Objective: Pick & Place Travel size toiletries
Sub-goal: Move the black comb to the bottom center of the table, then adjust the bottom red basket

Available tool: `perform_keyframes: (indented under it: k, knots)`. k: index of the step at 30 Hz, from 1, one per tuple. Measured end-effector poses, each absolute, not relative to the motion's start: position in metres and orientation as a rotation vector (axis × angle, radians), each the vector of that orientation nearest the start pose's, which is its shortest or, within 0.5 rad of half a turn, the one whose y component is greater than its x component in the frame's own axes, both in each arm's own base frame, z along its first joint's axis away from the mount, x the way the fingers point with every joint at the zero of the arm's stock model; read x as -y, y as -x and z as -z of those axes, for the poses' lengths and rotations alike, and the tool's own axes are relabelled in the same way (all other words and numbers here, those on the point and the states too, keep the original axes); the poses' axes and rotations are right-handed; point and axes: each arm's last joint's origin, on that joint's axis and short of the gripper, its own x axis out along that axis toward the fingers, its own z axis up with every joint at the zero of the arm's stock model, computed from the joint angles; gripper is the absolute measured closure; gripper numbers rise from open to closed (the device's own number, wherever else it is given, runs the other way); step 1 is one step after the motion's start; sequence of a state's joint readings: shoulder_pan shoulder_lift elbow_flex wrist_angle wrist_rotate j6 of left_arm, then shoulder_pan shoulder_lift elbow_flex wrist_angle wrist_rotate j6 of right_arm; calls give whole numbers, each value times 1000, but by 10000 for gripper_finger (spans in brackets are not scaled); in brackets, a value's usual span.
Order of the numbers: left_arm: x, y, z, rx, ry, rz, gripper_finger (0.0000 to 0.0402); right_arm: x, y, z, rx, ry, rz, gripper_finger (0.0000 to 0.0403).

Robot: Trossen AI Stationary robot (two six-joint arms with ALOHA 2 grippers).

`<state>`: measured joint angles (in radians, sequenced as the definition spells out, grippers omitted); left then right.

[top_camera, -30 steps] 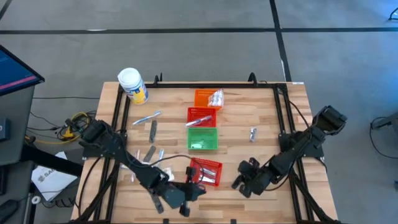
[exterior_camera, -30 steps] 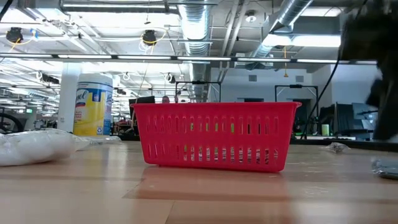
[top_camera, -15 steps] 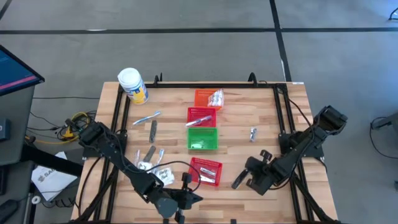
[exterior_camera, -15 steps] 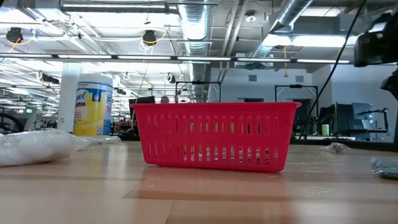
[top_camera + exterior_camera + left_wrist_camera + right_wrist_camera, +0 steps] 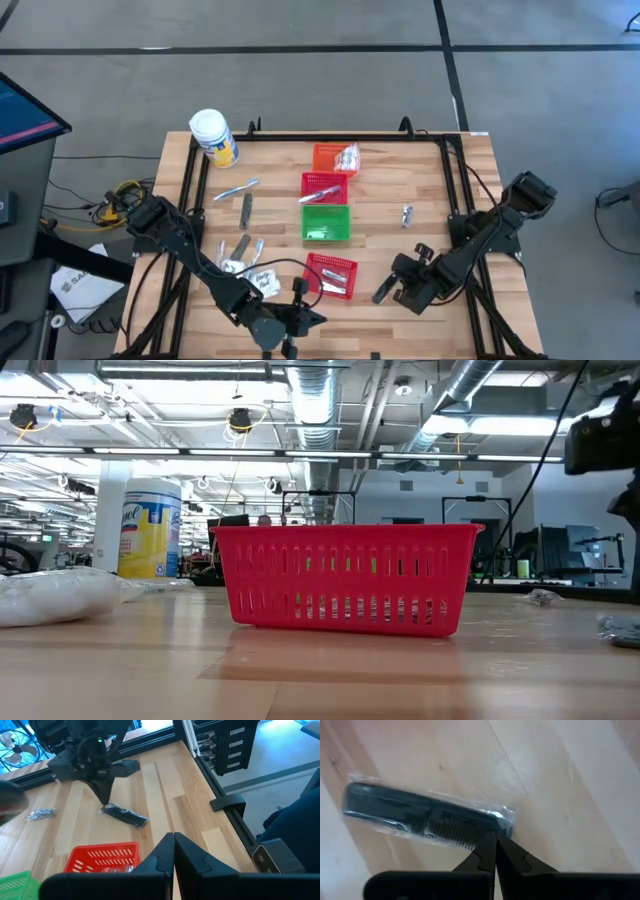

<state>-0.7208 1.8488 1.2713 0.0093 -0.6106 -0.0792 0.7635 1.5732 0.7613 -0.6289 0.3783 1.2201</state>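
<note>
Fingers of my right gripper point(image 5: 495, 851) are pressing together, empty, tips hovering at the black plastic comb in its clear wrapper point(image 5: 427, 817), lying on the desk point(image 5: 400, 250). I'm judging they need opening before descending. Left gripper point(image 5: 173, 851) is idling, closed, empty.

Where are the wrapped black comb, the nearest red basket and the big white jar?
wrapped black comb point(image 5: 427, 817), right wrist view, its middle.
nearest red basket point(image 5: 345, 575), low view, front wall.
big white jar point(image 5: 213, 137), high view, lid.

Wrapped dark comb point(image 5: 427, 818) lies flat (seemingly untouched) on wood.
</note>
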Motion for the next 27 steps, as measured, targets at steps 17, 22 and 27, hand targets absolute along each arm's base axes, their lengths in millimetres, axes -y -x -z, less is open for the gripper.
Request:
perform_keyframes:
  k: [17,22,27]
  knots:
    - [258,-317,-225,-444,-265,92,402,-198,-222,-143,-1207,-323,137,403]
    - [259,-316,-225,-443,-266,97,402,-198,-234,-148,-1141,-357,105,403]
    - [261,-314,-225,-443,-266,109,402,-202,-238,-152,-1094,-338,11,403]
